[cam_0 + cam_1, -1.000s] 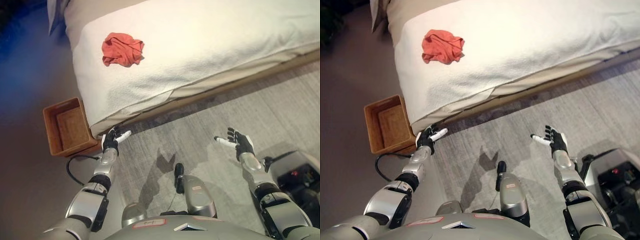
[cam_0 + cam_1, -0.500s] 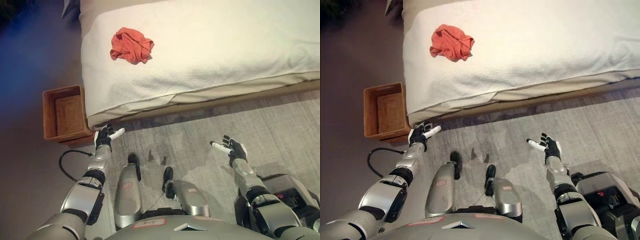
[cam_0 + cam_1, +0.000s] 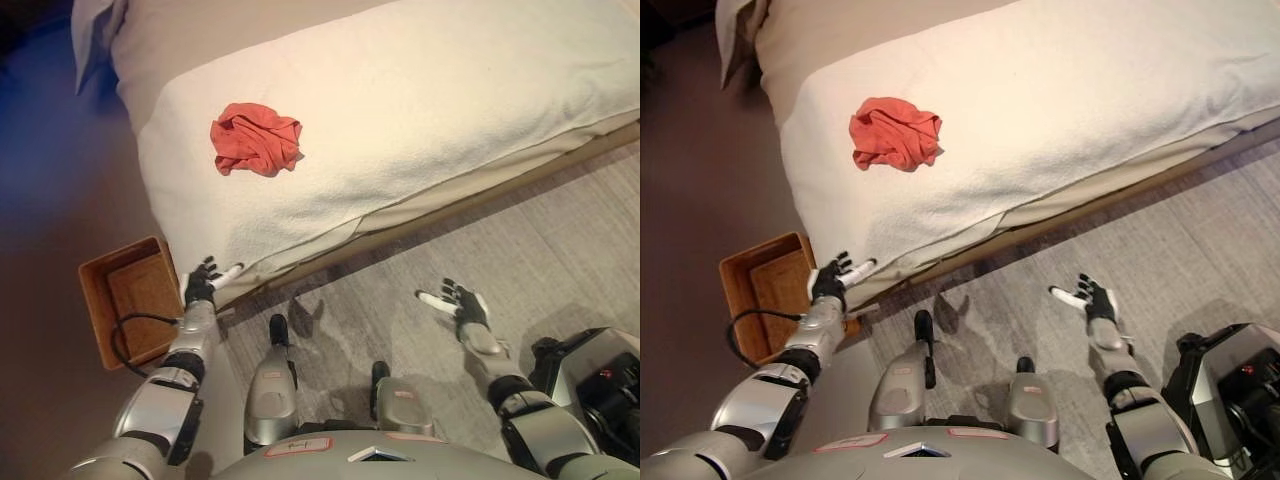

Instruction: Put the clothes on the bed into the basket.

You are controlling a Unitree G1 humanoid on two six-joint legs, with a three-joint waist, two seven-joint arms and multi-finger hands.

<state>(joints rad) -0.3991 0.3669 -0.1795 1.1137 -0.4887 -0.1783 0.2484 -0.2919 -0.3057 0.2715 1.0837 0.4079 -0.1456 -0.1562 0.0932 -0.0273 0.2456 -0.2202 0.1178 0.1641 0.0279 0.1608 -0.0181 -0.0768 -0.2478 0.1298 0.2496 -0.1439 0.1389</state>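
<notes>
Red cloth [image 3: 255,139] lies near the bed's [image 3: 450,100] corner; left hand [image 3: 201,284] and right hand [image 3: 462,303] hover open, basket [image 3: 128,300] below.

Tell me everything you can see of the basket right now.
The basket is a brown, woven-looking rectangular box with upright walls and an open top. It stands upright on the floor, beside the corner of the bed, at the robot's left. Its inside looks bare; no cloth shows in it. The left hand, fingers straight, hangs at its near right edge and overlaps that rim in both views; I cannot tell whether they touch. The red cloth lies apart, up on the bed.
</notes>
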